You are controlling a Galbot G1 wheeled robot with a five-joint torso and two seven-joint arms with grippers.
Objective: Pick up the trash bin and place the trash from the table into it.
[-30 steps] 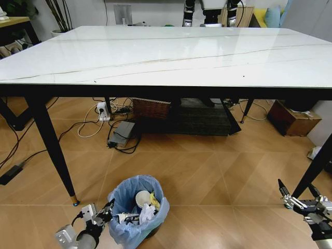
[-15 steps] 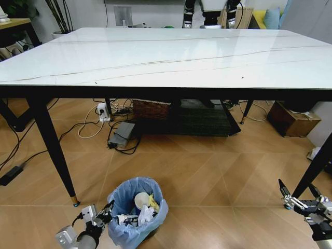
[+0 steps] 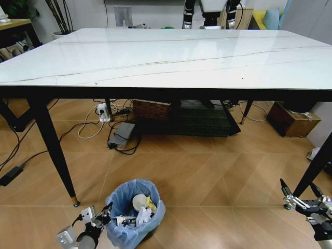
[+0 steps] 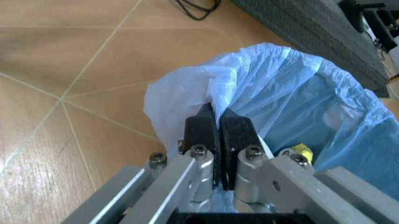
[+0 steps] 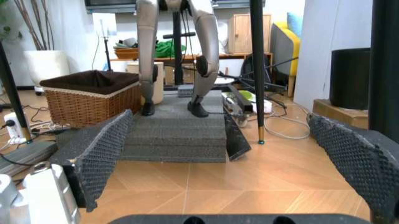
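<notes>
Bench (image 3: pixel 171 54) bare of trash. Trash bin (image 3: pixel 134 212) on the floor before it, drifting slightly leftward and lower than a second ago, now holding cup and papers. Left hand (image 4: pixel 216 133) pinched shut on its bag rim; right hand (image 3: pixel 302 199) open, idle, low right. Task likely near done.

Looks like a living room doubling as a robot test space: big white marble-look bench (image 3: pixel 166 57), herringbone wood floor (image 3: pixel 207 171), woven wicker basket (image 5: pixel 93 95), and a humanoid robot's grey legs (image 5: pixel 177 51) standing around.
</notes>
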